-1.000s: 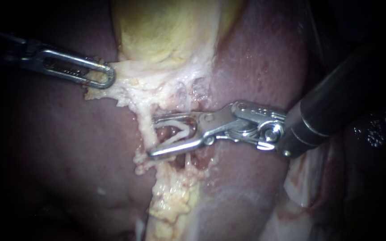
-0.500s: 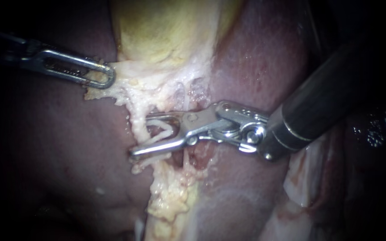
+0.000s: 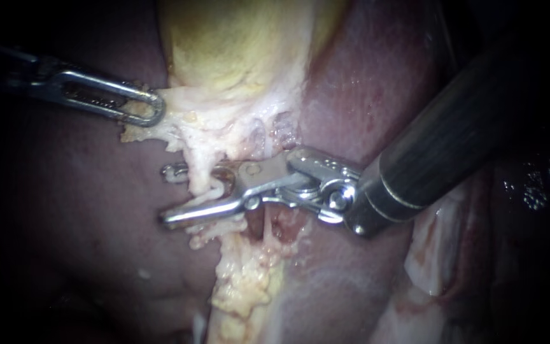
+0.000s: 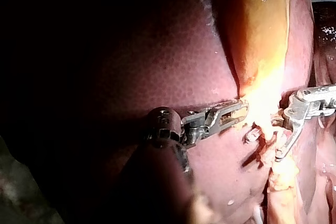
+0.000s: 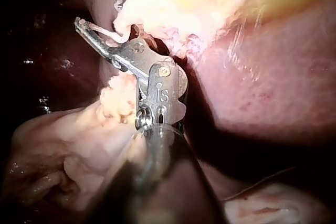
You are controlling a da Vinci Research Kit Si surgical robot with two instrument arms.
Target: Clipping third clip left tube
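While the left tool point(image 3: 151, 108), coming in from 9 o'clock in the endoscope view, has its jaws pressed together on a flap of pale tissue point(image 3: 179, 105) at the lower edge of the gallbladder point(image 3: 237, 44), the right tool point(image 3: 167, 195) reaches across the middle from a dark shaft point(image 3: 440, 153) that enters at 2 o'clock. Its two jaws are spread, with a clear gap between them, and the left tube point(image 3: 198, 167) runs down through that gap from 12 toward 6 o'clock. One jaw tip shows just past the tube at its 9 o'clock side, and the other jaw crosses in front of the tube lower down. The tube hangs from the pale tissue under the gallbladder and joins a lumpy yellow fatty strip point(image 3: 243, 286) at 6 o'clock. Dark red liver point(image 3: 97, 210) lies on both sides. From the left wrist camera, the left tool point(image 4: 239, 111) pinches the bright pale tissue at the gallbladder's narrow end, and the right tool point(image 4: 263, 146) stands just ahead of it, jaws apart around the pale strand. From the right wrist camera, the right tool point(image 5: 100, 11) is splayed, with pale tissue sitting between its jaws.
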